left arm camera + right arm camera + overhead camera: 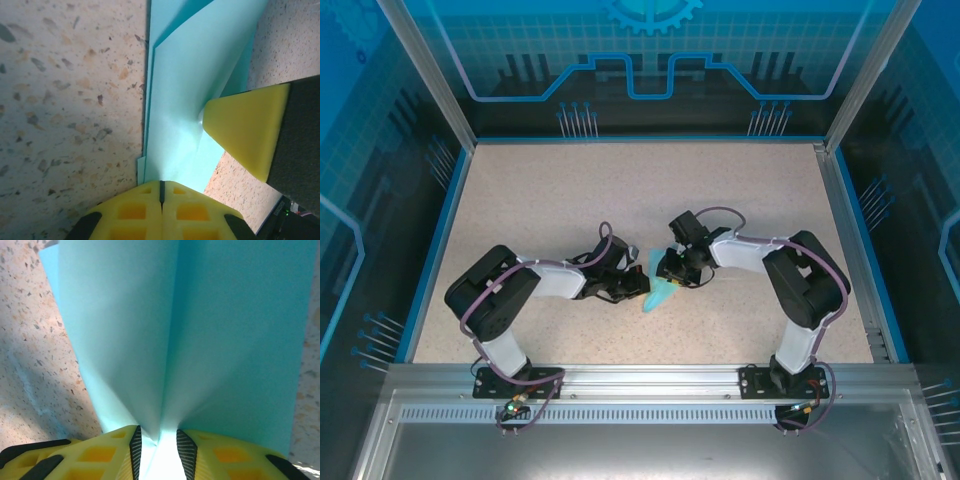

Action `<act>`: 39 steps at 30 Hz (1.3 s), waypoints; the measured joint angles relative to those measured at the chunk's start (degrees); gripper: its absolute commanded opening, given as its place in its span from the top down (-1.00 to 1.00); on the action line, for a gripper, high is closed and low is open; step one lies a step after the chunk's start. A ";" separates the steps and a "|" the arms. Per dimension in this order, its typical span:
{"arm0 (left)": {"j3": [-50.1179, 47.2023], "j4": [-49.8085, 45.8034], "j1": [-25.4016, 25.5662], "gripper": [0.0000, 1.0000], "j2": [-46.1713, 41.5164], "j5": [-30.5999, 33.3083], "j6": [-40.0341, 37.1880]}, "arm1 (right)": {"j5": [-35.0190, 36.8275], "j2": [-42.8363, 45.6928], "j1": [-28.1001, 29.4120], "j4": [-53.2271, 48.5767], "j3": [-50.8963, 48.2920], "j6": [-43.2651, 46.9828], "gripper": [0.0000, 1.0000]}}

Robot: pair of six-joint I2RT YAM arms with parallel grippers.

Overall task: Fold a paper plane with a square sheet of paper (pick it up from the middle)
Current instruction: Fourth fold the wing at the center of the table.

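The square sheet of paper (pixel 658 293) is a folded, narrow, light blue shape lying at the table's middle between both grippers. My left gripper (pixel 638 285) is shut, and in the left wrist view its tips (pixel 161 184) sit at the near end of the paper (pixel 190 95). Whether any paper is pinched there I cannot tell. My right gripper (pixel 669 272) is part open over a raised crease of the paper (pixel 175 340), which runs into the gap between its jaws (pixel 159 440). One yellow right finger (pixel 240 130) touches the paper's right edge.
The speckled beige table (pixel 570 200) has a blue rim and transparent blue walls on three sides. A metal rail (pixel 640 380) with both arm bases runs along the near edge. The two wrists nearly touch over the paper.
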State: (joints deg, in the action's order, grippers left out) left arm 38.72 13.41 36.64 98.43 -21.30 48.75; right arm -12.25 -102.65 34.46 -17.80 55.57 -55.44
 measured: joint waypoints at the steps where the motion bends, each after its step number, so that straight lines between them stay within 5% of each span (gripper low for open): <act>1: 0.13 -0.31 0.00 0.99 0.00 0.00 -0.24 | 0.00 0.26 0.00 0.33 -0.17 0.00 0.34; 9: 1.55 -3.23 0.00 1.00 0.24 -0.04 -2.16 | 1.33 4.81 0.00 0.76 -2.62 2.19 0.31; 15: 2.47 -4.74 0.00 1.00 0.66 -0.17 -2.78 | 0.79 10.80 0.09 2.32 -3.50 5.53 0.53; 21: 3.02 -5.66 0.00 1.00 0.85 -0.17 -2.80 | -2.01 7.19 1.51 4.70 -3.50 7.72 0.69; 39: 3.58 -6.80 0.00 1.00 1.05 -0.20 -2.80 | -5.57 2.27 0.63 12.15 -7.39 9.70 0.73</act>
State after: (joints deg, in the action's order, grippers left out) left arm 42.30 6.61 36.64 99.48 -21.50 45.95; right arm -17.82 -100.38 35.09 -5.65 48.18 -45.74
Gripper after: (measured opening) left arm 0.046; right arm 0.133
